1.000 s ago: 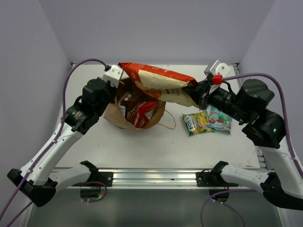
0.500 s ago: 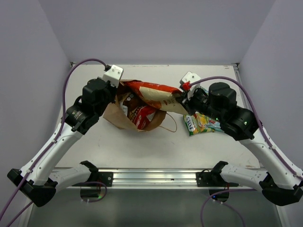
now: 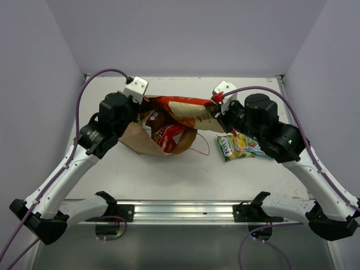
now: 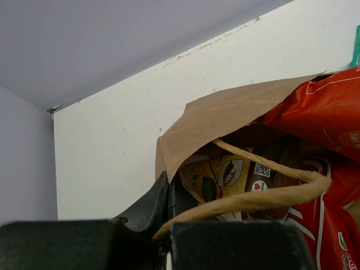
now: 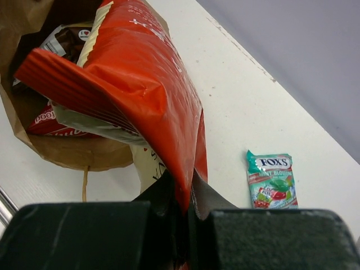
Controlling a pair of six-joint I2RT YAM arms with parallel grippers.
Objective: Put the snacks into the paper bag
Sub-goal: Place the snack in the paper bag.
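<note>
The brown paper bag (image 3: 135, 138) lies open at the table's middle left; it also shows in the left wrist view (image 4: 225, 115) and the right wrist view (image 5: 73, 154). My left gripper (image 3: 140, 104) is shut on the bag's rim (image 4: 169, 169), holding the mouth open. My right gripper (image 3: 216, 112) is shut on the edge of the red-orange bag (image 3: 183, 107), whose far end sits in the bag's mouth (image 5: 135, 79). A red-white packet (image 3: 169, 135) and a brown chips packet (image 4: 253, 169) lie inside. The green candy bag (image 3: 236, 146) and the teal packet (image 5: 271, 180) lie on the table to the right.
One loop handle (image 3: 199, 147) of the paper bag lies on the table toward the candy bag. Another handle (image 4: 264, 197) crosses just over my left fingers. Pale purple-grey walls close in the table at the back and sides.
My right gripper has carried the red-orange bag left and down, from above the bag into its mouth. The left gripper has kept hold of the rim.
</note>
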